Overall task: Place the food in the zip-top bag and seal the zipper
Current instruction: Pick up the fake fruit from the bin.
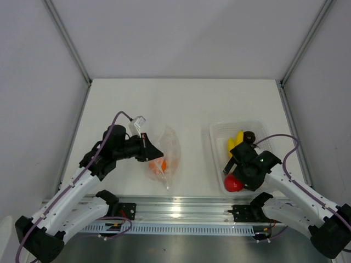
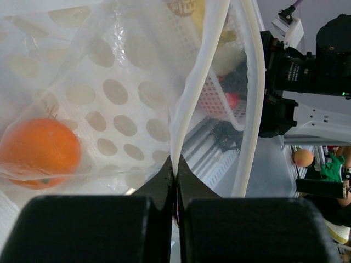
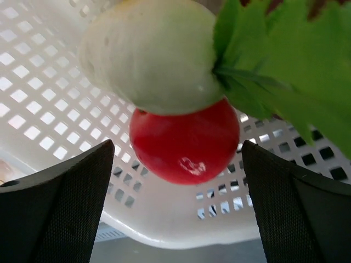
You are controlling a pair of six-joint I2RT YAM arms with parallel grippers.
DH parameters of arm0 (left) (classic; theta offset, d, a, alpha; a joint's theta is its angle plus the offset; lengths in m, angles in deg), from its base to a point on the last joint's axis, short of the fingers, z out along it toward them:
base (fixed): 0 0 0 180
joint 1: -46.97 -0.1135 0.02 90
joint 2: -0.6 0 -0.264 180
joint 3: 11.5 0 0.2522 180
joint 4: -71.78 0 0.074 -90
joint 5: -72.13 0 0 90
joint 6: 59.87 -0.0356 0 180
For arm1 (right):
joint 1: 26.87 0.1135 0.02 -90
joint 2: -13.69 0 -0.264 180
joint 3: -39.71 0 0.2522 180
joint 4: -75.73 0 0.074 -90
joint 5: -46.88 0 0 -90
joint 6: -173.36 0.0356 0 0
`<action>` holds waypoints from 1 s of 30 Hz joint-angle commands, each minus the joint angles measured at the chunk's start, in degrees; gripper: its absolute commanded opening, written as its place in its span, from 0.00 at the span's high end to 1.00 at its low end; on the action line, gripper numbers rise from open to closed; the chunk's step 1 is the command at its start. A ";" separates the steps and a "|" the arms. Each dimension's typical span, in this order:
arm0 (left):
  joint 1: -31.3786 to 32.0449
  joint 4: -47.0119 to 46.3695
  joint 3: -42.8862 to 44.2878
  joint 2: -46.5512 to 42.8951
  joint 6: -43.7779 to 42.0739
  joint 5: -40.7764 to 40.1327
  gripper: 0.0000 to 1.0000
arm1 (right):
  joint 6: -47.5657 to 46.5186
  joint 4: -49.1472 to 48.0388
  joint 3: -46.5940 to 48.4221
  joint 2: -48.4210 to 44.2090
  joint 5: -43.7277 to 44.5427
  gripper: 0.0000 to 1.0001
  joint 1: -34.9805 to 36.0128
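White table (image 1: 186, 104), bag left, tray (image 1: 219, 131) right. Left gripper (image 2: 175, 174) clamped on zipper (image 2: 186, 104) of zip-top bag (image 1: 171, 147), orange ball (image 2: 39, 153) already inside. Right gripper (image 1: 231, 169) wide open, straddling red fruit (image 3: 184, 143) at tray's near end, touching white pc (image 3: 148, 55). Risk: grabbing both pcs, or round fruit squirting out on close.

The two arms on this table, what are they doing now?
The left gripper is shut on the edge of the clear bag, which holds an orange ball. The right gripper is open over the tray, with a red fruit between its jaws, not yet gripped. A banana lies in the tray.
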State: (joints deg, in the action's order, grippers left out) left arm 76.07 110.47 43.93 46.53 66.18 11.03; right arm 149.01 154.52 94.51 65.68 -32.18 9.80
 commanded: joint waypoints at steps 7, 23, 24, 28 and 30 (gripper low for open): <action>-0.63 -0.85 -0.54 -1.11 -0.02 1.06 0.99 | 3.17 -7.28 -5.43 1.19 -1.71 0.01 0.42; -0.63 -1.02 -1.77 -1.37 0.16 0.98 0.99 | 2.65 -7.65 -5.09 -7.51 1.72 0.65 3.06; -0.63 -0.85 -1.85 -1.28 0.07 0.98 1.00 | 2.03 -7.56 -4.39 -8.12 2.06 0.68 3.15; -0.63 -0.58 -1.33 -1.11 -0.19 0.89 1.00 | -2.09 -4.92 1.49 -10.41 3.56 0.83 3.24; -0.71 -0.23 -0.98 -1.02 -0.37 0.71 0.99 | -5.08 -3.17 6.41 -10.59 4.18 0.87 3.32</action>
State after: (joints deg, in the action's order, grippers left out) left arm 75.88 110.52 42.34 45.57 66.16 11.03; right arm 148.18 149.23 93.79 56.08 -31.29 12.73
